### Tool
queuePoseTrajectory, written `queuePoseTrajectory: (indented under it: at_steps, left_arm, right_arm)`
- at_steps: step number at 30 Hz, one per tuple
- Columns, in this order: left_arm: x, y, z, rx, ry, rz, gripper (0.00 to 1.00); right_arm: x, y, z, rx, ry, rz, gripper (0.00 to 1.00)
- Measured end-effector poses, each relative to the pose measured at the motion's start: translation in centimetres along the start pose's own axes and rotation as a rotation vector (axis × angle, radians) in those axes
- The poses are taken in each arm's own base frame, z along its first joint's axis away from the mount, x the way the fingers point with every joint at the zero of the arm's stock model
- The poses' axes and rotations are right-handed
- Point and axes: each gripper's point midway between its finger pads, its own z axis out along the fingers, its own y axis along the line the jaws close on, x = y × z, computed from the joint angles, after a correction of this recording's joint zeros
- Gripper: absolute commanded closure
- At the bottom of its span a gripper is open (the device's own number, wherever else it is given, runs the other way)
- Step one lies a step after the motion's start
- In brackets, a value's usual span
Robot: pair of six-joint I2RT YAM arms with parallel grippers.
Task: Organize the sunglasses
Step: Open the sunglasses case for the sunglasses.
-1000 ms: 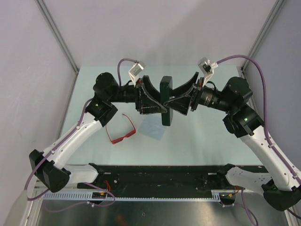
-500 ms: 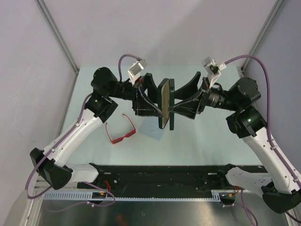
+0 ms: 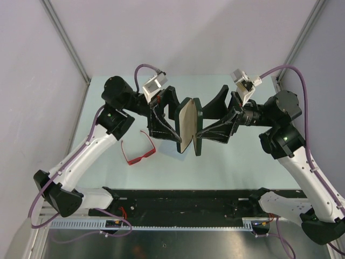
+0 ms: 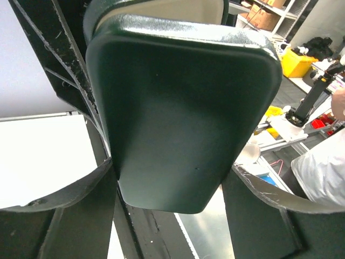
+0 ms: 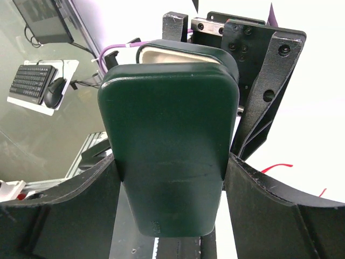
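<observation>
The red sunglasses [image 3: 139, 151] lie open on the table, left of centre, below the left arm; a thin red part of them shows in the right wrist view [image 5: 276, 167]. Both grippers hold a dark oblong case [image 3: 190, 125] upright in the air above the table's middle. My left gripper [image 3: 177, 120] is shut on the case's left half [image 4: 183, 108]. My right gripper [image 3: 202, 120] is shut on the right half [image 5: 170, 151]. The two halves stand slightly apart and the cream lining [image 3: 186, 123] shows. The sunglasses are untouched.
The black base rail [image 3: 183, 200] runs along the near edge. Grey walls stand at the back and both sides. The pale blue cloth is partly hidden behind the raised case.
The case was closed a second ago; its halves have been pulled apart, so the cream lining shows. Both grippers shifted slightly outward and the case sits a little higher.
</observation>
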Motion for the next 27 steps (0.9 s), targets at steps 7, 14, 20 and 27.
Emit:
queuePoseTrajectory:
  at_steps: [7, 14, 20, 27]
  left_arm:
    - [0.2, -0.4, -0.1, 0.025, 0.017, 0.056, 0.99]
    - [0.0, -0.9, -0.2, 0.044, 0.026, 0.103, 0.99]
    - [-0.2, -1.1, -0.2, 0.056, 0.034, 0.116, 1.00]
    - [-0.3, -1.0, -0.1, 0.080, 0.049, 0.131, 1.00]
  right_arm:
    - [0.1, 0.6, 0.2, -0.030, 0.006, -0.021, 1.00]
    - [-0.1, 1.2, 0.3, -0.056, 0.001, -0.056, 1.00]
    - [-0.2, 1.5, 0.3, -0.065, -0.003, -0.074, 1.00]
    - [-0.2, 1.9, 0.4, -0.079, -0.005, -0.084, 1.00]
